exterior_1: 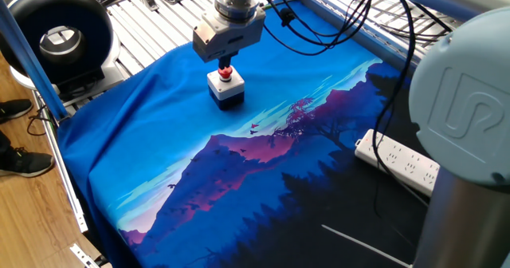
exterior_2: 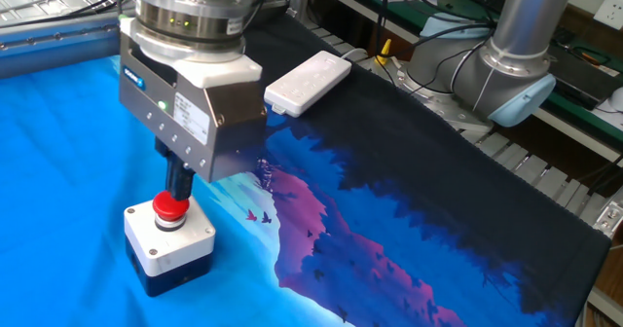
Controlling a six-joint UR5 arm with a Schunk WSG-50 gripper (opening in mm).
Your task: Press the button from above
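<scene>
The tabletop (exterior_1: pixel 127 21) is covered by a blue mountain-print cloth (exterior_1: pixel 239 164) whose near-left edge hangs over the side; broad bare cloth lies open in front of and to the right of the work spot. A white power strip (exterior_1: pixel 398 163) lies near the cloth's right edge, well apart from the button. The arm's grey base (exterior_2: pixel 506 64) stands past the right edge. The claw (exterior_2: pixel 181 187) hangs straight over the button (exterior_2: pixel 171 207), its dark tip at the red dome's top; the fingers are nearly closed. The button sits on its white-and-black box (exterior_2: pixel 167 249), toward the cloth's rear left, open cloth around it.
</scene>
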